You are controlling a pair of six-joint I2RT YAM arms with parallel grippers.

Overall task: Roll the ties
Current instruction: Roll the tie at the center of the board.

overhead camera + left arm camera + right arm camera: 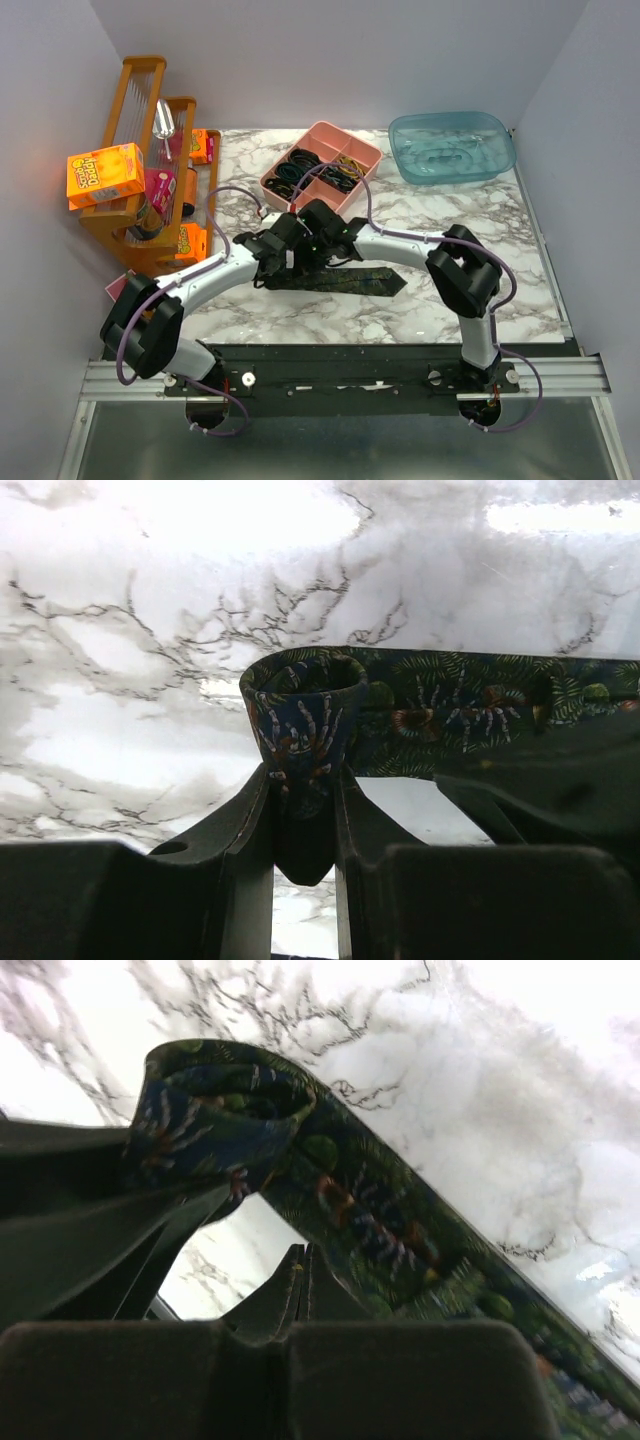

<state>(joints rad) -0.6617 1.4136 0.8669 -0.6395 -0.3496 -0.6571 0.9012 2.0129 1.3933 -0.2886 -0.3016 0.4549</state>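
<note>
One dark green patterned tie (365, 282) lies flat on the marble table, its pointed end to the right. Its left end is curled into a small roll (300, 705), and my left gripper (303, 800) is shut on that roll, which stands up between the fingers. The rest of the tie (470, 715) runs off to the right. My right gripper (303, 1260) is shut with nothing between its fingertips, just beside the flat strip (400, 1230) and below the roll (215, 1110). From above, both grippers (283, 262) (312, 255) meet over the tie's left end.
A pink divided tray (330, 128) holding black and yellow band loops (310, 165) stands behind the grippers. A blue-green plastic tub (452, 147) sits at the back right. A wooden rack (150, 110) with orange boxes (105, 175) fills the left edge.
</note>
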